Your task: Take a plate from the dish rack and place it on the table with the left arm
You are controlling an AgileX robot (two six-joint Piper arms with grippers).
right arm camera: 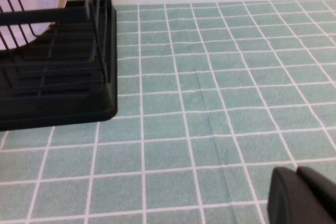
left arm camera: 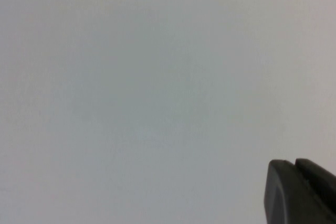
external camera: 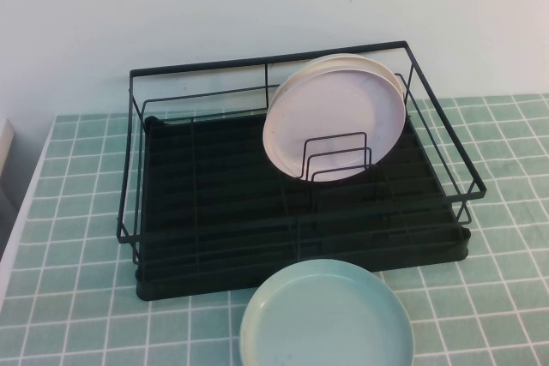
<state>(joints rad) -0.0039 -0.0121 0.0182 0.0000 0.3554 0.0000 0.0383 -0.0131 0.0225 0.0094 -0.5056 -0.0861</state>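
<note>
The pale pink plate stands on edge in the black wire dish rack, leaning on upright dividers at the rack's right side. A cream-white plate stands right behind it. Neither arm shows in the high view. My left gripper shows only in its wrist view, its fingers pressed together against a blank pale wall. My right gripper is shut and empty over the green tiled table, to the right of the rack; the pink plate's edge shows there too.
A light blue plate lies flat on the table in front of the rack, at the near edge. A white wall stands behind the rack. Bare tiles lie left and right of the rack.
</note>
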